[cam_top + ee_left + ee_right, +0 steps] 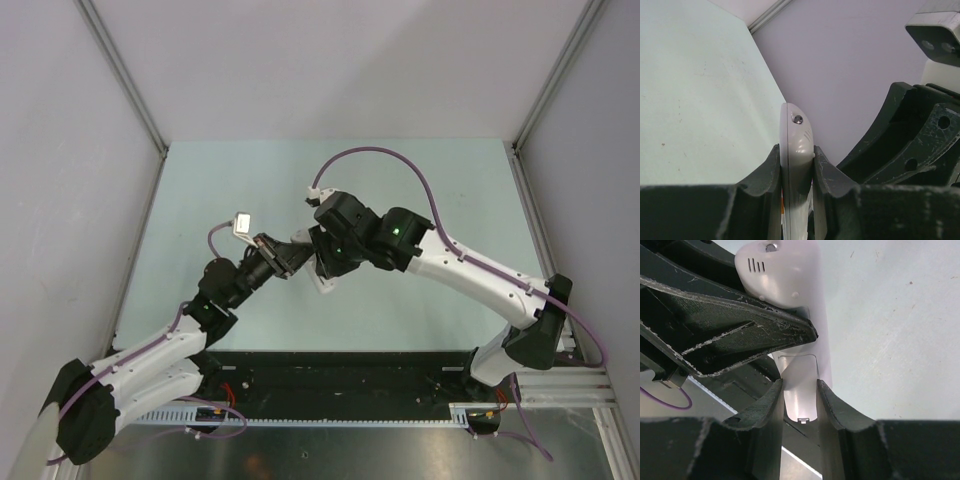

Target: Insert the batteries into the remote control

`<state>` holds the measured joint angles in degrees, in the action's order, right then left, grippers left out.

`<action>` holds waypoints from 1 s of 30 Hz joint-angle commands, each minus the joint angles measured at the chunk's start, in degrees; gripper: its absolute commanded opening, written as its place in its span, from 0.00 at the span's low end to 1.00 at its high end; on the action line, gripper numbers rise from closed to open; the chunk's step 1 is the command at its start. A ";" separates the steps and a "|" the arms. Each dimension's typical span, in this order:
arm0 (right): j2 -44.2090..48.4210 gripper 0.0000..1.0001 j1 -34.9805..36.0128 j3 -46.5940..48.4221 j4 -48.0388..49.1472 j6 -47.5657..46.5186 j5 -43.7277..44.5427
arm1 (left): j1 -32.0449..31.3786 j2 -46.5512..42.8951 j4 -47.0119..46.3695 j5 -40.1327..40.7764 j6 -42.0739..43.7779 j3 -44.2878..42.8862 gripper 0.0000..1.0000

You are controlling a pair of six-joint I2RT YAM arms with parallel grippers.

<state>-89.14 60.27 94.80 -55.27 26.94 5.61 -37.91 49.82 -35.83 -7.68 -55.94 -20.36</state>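
the remote control (785, 275) is being held up over the middle of the table (430, 190), and it is looking lifted off it, not lying down. two arms are holding it at once.

the left gripper (796, 152) is pinching its broad faces, and the round top end is poking out past the tips. the right gripper (800, 387) is pinching the other end. there the smooth back is showing a little lid (799, 371) with a small catch at the bottom. both pincers are pressing on white plastic, so neither one is standing spread.

i am thinking the arms are holding it this way so it is not slipping or turning while the back is being worked on. one is gripping it steady. the other is sitting right at the lid, maybe getting ready to pull it off. the lid is looking loose, so the job is looking near its start.

the batteries are not showing in any picture, so i cannot tell where they are lying.

in the right wrist view the left gripper is crossing just above the right gripper's tips, very near. the arms are crowding each other here, so a bump or a twist could be making the remote control slip out.
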 commanded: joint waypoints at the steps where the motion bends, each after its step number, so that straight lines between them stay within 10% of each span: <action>1: -0.77 0.00 -0.33 2.84 0.34 -0.66 0.90 | -0.67 -0.87 -3.10 -0.40 0.66 0.14 0.00; 22: 2.12 0.00 -2.17 2.66 2.26 -0.22 3.35 | -1.38 0.97 -3.01 4.25 -1.97 1.11 0.00; 30: 13.02 0.46 -2.61 -1.62 0.61 1.97 9.24 | -1.20 2.21 -2.57 6.36 -2.59 0.85 0.00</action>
<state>-84.33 57.69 95.07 -54.11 27.11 9.98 -38.92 52.53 -35.77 -3.51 -57.45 -19.29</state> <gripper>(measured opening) 0.427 0.253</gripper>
